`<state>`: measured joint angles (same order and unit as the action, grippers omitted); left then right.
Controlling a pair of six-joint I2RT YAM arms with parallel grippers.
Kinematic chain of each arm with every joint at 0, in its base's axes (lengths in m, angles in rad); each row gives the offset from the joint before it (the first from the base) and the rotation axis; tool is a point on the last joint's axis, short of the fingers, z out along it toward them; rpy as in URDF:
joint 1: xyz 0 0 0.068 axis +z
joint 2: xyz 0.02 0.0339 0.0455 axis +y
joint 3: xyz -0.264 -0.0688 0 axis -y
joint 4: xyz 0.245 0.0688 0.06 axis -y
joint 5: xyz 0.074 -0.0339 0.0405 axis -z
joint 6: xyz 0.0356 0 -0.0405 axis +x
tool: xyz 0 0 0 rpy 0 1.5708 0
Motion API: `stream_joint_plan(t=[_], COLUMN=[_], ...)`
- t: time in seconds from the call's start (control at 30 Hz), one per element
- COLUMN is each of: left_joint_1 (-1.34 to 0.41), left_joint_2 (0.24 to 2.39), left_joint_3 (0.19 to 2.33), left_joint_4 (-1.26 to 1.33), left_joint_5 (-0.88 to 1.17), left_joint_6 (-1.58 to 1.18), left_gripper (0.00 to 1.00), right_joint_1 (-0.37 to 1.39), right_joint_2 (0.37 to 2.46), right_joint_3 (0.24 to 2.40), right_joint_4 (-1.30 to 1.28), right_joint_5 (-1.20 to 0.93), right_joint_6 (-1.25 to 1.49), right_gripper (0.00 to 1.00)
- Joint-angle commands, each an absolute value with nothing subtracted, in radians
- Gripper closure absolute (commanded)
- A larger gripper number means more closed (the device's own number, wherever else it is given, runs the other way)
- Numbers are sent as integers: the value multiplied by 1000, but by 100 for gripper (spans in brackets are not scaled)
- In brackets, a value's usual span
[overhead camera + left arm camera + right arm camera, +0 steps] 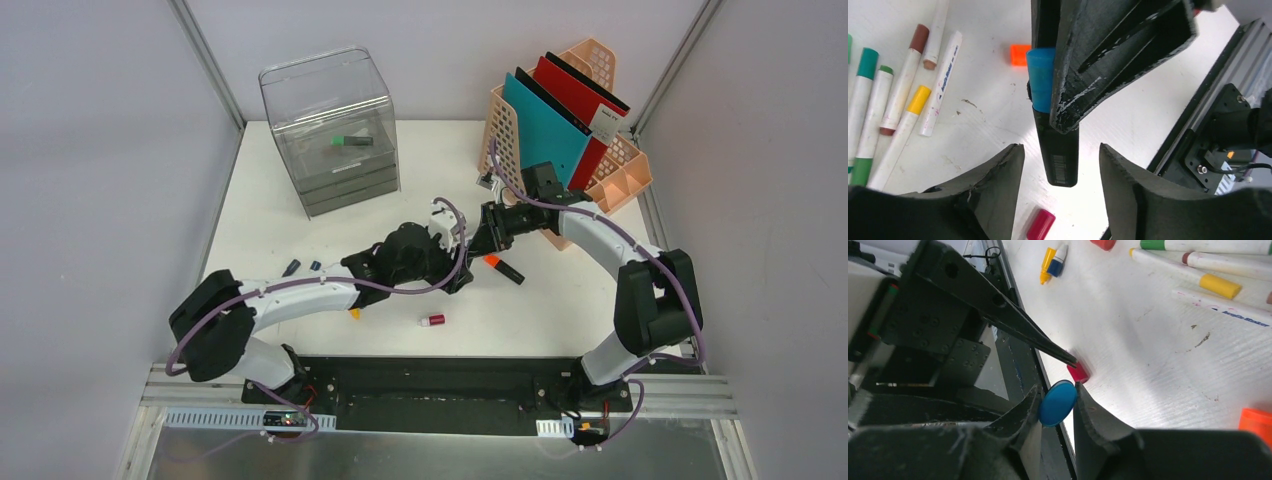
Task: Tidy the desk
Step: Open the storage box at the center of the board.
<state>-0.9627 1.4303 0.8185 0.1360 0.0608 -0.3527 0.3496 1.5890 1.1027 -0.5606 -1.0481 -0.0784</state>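
Note:
On the white desk (300, 220) both arms meet at the middle. My right gripper (1058, 390) is shut on a marker with a black barrel (1063, 160) and a blue cap (1057, 403), held above the desk. In the left wrist view the right fingers (1113, 55) clamp the blue cap from above. My left gripper (1060, 148) stands open, its fingers on either side of the barrel's lower end with a gap on each side. In the top view the left gripper (462, 262) sits just below the right gripper (487, 232), and the marker is hidden between them.
Several markers (903, 100) lie on the desk to the left. A small red bottle (432, 320) and an orange-and-black marker (503, 268) lie near the grippers. A clear drawer unit (335, 135) stands back left, a peach organiser with folders (570, 130) back right. The black rail (440, 385) runs along the near edge.

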Motion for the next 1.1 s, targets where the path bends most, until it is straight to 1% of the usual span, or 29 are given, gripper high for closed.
stream_joint_plan(t=[0.0,0.13,0.17,0.2,0.33,0.47,0.57,0.63,0.73,0.8,0.93,1.07], left_joint_1=[-961,-924,-898,-849,-651,-462,-319,-231,-158,-144,-140,-130], left_joint_2=[1290,1163,1130,1100,1004,979,1005,1033,1077,1090,1106,1154], left_joint_3=[792,702,683,665,616,598,573,542,483,461,466,504], left_joint_4=[139,155,161,167,182,216,348,472,631,674,645,640], left_joint_5=[91,33,44,77,211,302,390,413,355,274,111,47], left_joint_6=[-300,-306,-313,-325,-411,-501,-636,-758,-935,-1000,-1088,-1123], left_gripper=[37,5,1,1,1,1,7,12,15,15,19,22], right_joint_1=[354,350,350,346,340,336,330,327,323,322,322,322], right_joint_2=[1563,1557,1556,1556,1553,1550,1548,1548,1548,1548,1548,1546], right_joint_3=[1163,1170,1170,1171,1174,1173,1172,1172,1172,1172,1174,1176], right_joint_4=[-639,-667,-671,-674,-682,-684,-684,-684,-684,-685,-688,-689], right_joint_5=[-1126,-1135,-1135,-1134,-1131,-1128,-1127,-1127,-1129,-1129,-1133,-1136], right_joint_6=[-202,-239,-244,-249,-257,-263,-265,-265,-265,-265,-267,-268], right_gripper=[100,100,100,100,100,100,100,100,100,100,100,100])
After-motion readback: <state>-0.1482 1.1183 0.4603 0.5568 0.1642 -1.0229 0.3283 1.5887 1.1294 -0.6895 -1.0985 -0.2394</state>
